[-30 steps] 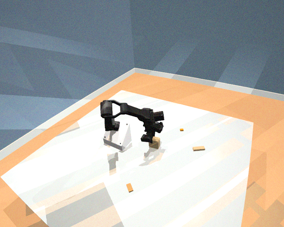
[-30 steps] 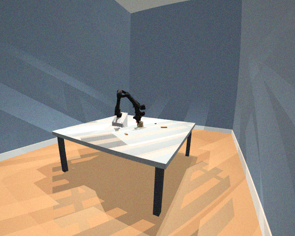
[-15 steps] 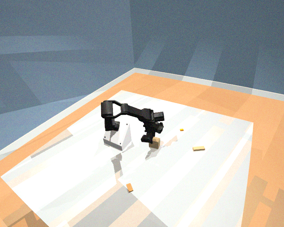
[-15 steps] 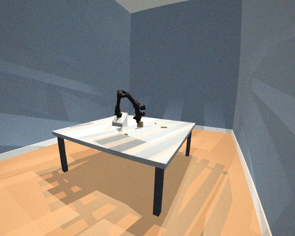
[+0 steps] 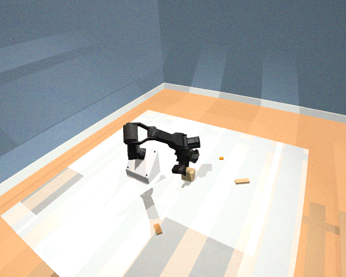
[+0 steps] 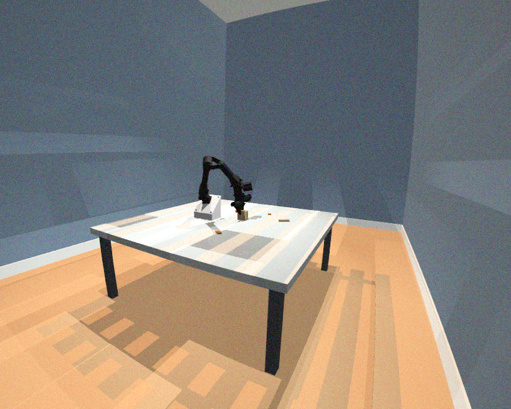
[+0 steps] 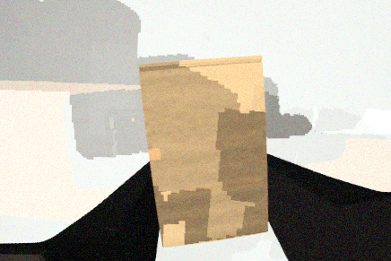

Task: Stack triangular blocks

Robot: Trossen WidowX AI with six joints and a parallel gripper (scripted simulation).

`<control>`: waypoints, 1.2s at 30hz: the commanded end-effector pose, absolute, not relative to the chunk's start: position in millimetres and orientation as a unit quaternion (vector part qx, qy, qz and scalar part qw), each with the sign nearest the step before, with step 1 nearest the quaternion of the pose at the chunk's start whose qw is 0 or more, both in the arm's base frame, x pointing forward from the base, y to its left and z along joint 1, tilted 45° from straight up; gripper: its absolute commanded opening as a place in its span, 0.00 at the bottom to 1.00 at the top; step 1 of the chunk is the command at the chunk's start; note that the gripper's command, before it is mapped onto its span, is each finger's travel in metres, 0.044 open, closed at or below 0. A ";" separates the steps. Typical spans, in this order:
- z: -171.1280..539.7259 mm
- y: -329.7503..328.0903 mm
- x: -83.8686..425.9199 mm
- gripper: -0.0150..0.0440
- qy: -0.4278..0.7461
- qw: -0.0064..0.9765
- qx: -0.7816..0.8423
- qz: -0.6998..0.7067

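Note:
My gripper (image 5: 184,172) (image 6: 240,212) (image 7: 203,164) is shut on the upper triangular block (image 5: 190,170) (image 7: 193,128), with one black finger on each side of it. The block's broad top face fills the middle of the wrist view. The lower triangular block (image 5: 188,178) is directly beneath, on the table (image 5: 214,205) (image 6: 176,239). Together the two look like one nearly square wooden block in the top and exterior views. In the wrist view only a thin strip shows past the upper block's far edge. The sloped faces are hidden, and I cannot tell whether they fully touch.
A flat wooden bar (image 5: 241,181) (image 6: 283,220) lies to the right. A small orange piece (image 5: 221,158) (image 6: 269,214) lies farther back. An orange-brown piece (image 5: 157,229) (image 6: 218,232) lies toward the front. The white arm base (image 5: 153,169) (image 6: 215,210) stands left of the blocks.

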State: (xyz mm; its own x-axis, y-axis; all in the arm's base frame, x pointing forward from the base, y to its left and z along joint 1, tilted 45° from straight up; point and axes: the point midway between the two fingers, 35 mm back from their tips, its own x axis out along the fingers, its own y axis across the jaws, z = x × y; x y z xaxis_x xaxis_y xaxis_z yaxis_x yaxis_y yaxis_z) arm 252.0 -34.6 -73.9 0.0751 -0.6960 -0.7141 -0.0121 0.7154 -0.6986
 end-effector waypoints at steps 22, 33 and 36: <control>-74.0 -34.6 252.0 1.00 0.632 0.677 -0.280 -0.252; -16.1 27.4 249.9 1.00 0.634 0.678 -0.278 -0.248; 4.3 43.3 244.0 1.00 0.633 0.677 -0.279 -0.250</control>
